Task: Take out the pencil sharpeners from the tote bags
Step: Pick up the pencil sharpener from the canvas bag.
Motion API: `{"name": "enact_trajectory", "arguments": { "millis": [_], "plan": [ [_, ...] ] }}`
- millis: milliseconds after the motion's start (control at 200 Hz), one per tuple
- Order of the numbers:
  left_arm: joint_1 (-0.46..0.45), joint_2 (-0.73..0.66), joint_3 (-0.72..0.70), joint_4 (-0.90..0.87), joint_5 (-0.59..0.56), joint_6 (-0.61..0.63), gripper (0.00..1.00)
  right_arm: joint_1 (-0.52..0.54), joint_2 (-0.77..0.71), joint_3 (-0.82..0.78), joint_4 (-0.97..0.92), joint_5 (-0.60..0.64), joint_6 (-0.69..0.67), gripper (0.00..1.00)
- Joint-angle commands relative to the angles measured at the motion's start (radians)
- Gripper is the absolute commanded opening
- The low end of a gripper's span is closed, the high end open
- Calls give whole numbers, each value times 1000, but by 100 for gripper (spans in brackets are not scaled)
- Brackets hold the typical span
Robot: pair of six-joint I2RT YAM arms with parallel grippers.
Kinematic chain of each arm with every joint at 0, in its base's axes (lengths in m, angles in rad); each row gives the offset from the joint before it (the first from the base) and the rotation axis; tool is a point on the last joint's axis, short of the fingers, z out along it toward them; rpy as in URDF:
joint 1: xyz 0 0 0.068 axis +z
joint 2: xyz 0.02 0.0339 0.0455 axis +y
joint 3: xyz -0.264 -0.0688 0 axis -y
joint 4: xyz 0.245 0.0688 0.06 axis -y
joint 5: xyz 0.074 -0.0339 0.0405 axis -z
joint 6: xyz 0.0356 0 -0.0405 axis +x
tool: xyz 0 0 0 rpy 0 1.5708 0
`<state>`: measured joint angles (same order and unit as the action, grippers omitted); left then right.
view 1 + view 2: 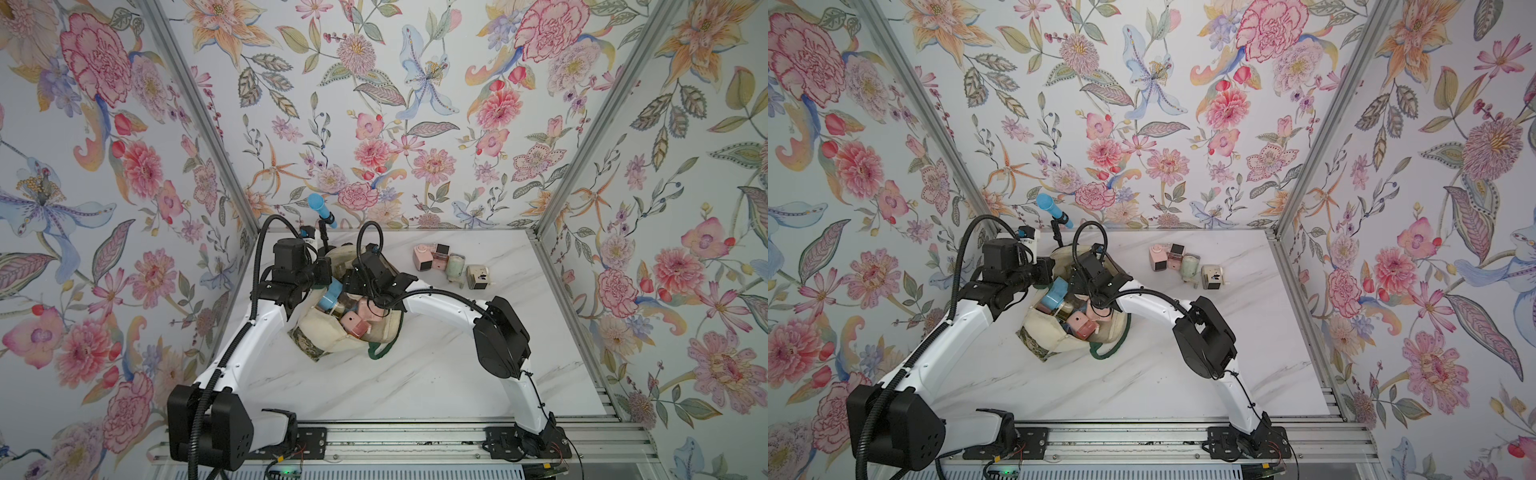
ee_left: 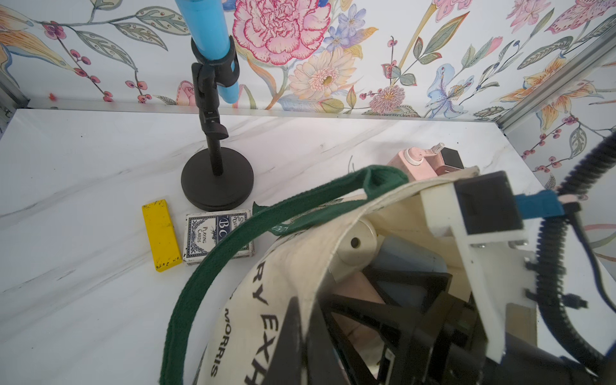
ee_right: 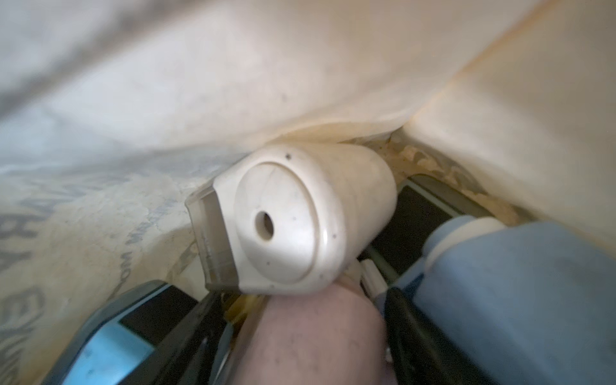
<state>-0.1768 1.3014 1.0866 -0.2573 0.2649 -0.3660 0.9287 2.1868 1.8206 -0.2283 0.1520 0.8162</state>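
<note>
Where tote gapes, cream sharpener shows round face, central hole.

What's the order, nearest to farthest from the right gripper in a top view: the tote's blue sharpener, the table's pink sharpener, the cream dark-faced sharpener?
The right gripper is inside the tote bag.
1. blue sharpener, in the tote beside it.
2. pink sharpener, on the table, cluster's closer end.
3. cream sharpener, cluster's far end.
</note>
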Motion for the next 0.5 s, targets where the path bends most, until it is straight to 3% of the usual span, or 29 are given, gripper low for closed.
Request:
{"name": "enact_trajectory", "arguments": {
  "millis": [0, 260, 495],
  "plan": [
    [-3, -39, 32, 75, 36, -7, 0, 10, 93, -11, -143, -124, 33, 77],
    [-3, -40, 30, 73, 36, -7, 0, 14, 53, -20, -139, -83, 23, 64],
    [-3, -39, 32, 73, 32, -5, 0, 32, -76, -106, -50, -69, -43, 55]
  ]
}}
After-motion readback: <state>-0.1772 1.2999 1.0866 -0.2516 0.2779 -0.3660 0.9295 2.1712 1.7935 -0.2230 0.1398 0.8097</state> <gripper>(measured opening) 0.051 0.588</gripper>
